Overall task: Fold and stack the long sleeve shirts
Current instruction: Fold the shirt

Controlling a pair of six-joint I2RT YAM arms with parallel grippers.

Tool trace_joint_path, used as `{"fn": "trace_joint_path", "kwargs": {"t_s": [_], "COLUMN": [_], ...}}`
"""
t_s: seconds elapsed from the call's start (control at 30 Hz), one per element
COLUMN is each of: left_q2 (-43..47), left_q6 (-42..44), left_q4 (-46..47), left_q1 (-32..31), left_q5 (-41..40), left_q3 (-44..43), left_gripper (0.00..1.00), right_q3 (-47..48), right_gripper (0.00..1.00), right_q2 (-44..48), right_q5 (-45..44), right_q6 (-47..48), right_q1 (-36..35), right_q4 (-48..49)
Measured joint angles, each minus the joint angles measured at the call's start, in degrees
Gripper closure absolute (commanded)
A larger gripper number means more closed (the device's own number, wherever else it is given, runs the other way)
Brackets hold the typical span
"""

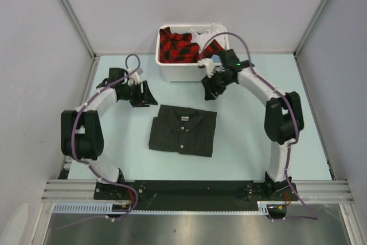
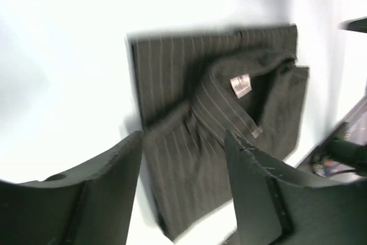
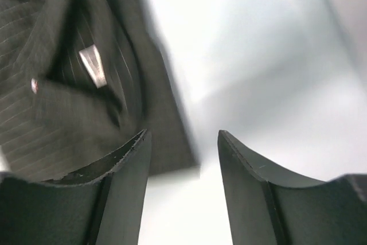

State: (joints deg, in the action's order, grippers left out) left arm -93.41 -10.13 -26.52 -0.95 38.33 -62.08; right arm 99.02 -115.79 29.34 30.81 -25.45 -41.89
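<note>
Folded charcoal pinstriped button-up shirt (image 1: 183, 130) flat on pale blue table (image 1: 252, 142), left gripper (image 1: 151, 95) near its far-left corner, right gripper (image 1: 207, 92) near its far-right corner, both with jaws apart, holding nothing

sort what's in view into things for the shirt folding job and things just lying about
Job: folded pinstripe shirt; left tool and right tool, both open.
Lying about: white bin; red plaid clothes in it, possibly next shirts.

Pale blue table (image 1: 252, 142), folded dark pinstriped shirt (image 1: 183, 129) lying flat near its middle, collar and white neck label toward the far edge, white bin (image 1: 180, 73) standing at the far edge, just beyond the shirt, not touching it
</note>
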Motion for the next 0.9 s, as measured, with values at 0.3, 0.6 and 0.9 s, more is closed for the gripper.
{"fn": "trace_joint_path", "kwargs": {"t_s": [0.3, 0.6, 0.9], "left_q2": [-15.52, -19.47, -17.68], "left_q6": [11.43, 11.34, 8.68], "left_q4": [-3.08, -2.36, 0.15], "left_q1": [-3.63, -7.41, -9.07], "left_q5": [0.66, 0.81, 1.42], "left_q3": [-10.54, -9.40, -4.31], "left_gripper": [0.42, 0.72, 0.94], "right_q3": [-19.32, -20.17, -8.20], "right_gripper": [0.44, 1.00, 1.00], "right_q2": [3.87, -2.01, -9.27], "right_q5": [7.58, 10.10, 7.98], "right_q6": [-21.86, -28.65, -23.78], "right_q1": [10.47, 8.59, 8.55], "right_q4": [4.48, 9.64, 6.36]}}
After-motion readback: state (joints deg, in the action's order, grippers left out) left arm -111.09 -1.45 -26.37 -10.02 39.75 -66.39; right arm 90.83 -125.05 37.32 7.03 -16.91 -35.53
